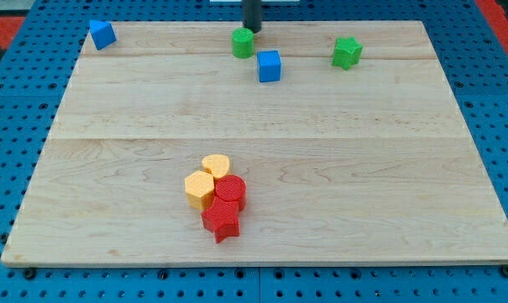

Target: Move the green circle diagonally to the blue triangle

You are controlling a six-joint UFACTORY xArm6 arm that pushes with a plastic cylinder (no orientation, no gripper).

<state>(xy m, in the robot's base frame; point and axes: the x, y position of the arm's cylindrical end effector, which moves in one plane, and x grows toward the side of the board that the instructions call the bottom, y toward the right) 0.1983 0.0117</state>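
The green circle (243, 42) is a short green cylinder near the top middle of the wooden board (262, 135). The blue triangle (102, 34) sits at the board's top left corner, far to the left of the green circle. My tip (252, 30) is the lower end of a dark rod coming down from the view's top. It stands just above and slightly right of the green circle, close to it or touching it.
A blue cube (270, 66) lies just below and right of the green circle. A green star-like block (347, 52) sits at the top right. A cluster of two yellow blocks (205, 180) and two red blocks (225, 207) lies at the bottom middle.
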